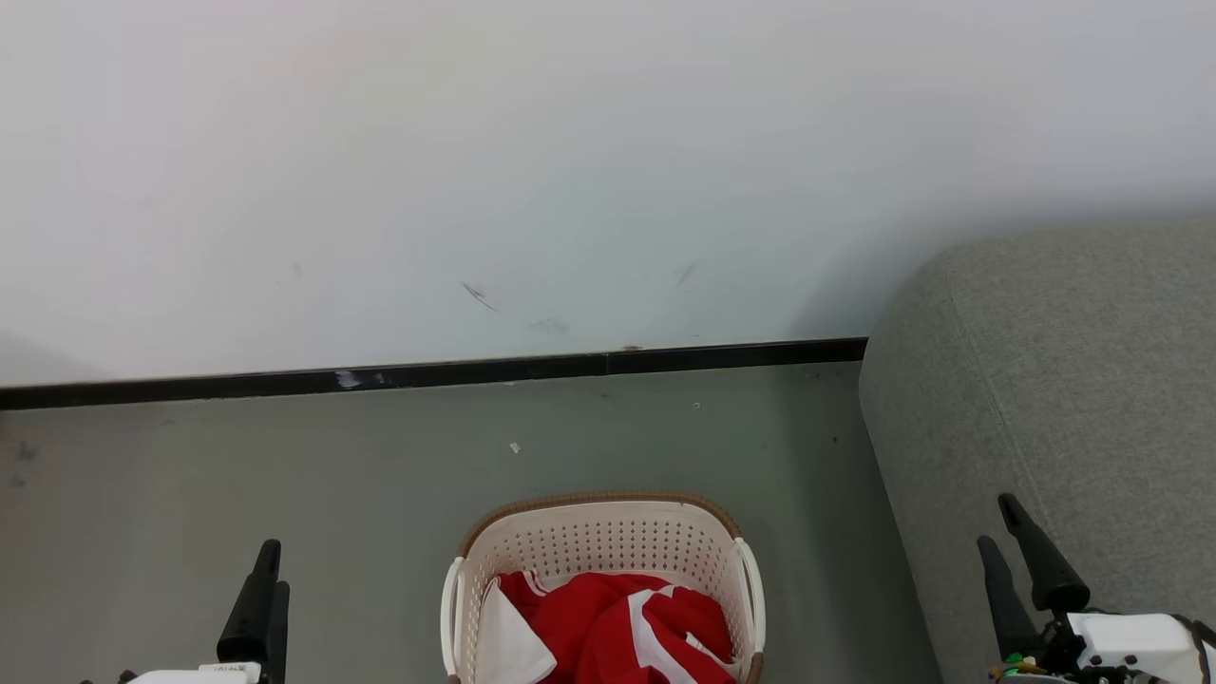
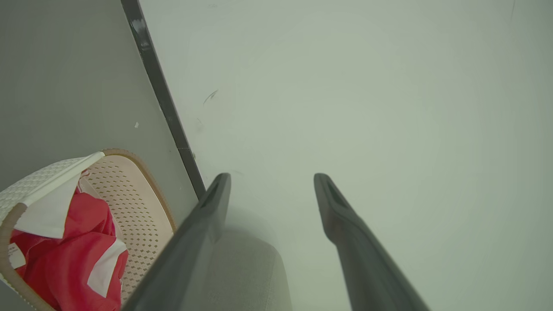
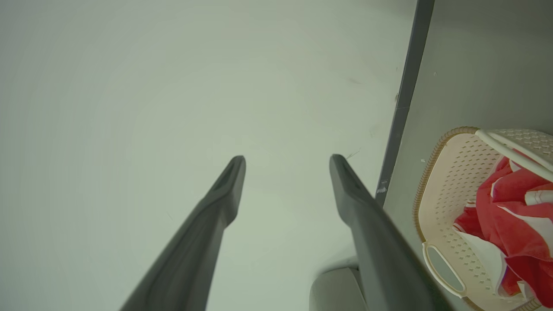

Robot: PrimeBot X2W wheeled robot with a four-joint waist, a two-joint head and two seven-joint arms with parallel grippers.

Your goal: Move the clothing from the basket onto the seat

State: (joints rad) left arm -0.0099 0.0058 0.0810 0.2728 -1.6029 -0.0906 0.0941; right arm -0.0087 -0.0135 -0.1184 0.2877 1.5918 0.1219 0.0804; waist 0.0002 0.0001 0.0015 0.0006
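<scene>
The basket (image 1: 608, 541), cream with a brown rim and white side handles, stands on the floor at the bottom centre of the head view. The red and white clothing (image 1: 617, 627) lies bunched inside it. The grey-green seat (image 1: 1073, 380) rises on the right. My left gripper (image 1: 276, 567) is open, left of the basket and apart from it. My right gripper (image 1: 997, 521) is open too, in front of the seat's near side. The left wrist view has the left gripper (image 2: 272, 177) spread wide, with the basket (image 2: 138, 194) and clothing (image 2: 69, 255) at its lower left. In the right wrist view, the right gripper (image 3: 287, 160) also stands spread, nothing between its fingers.
A white wall (image 1: 570, 171) with a black skirting strip (image 1: 427, 372) runs behind the basket. Grey floor (image 1: 190, 475) stretches to the left of the basket. A narrow strip of floor separates the basket from the seat.
</scene>
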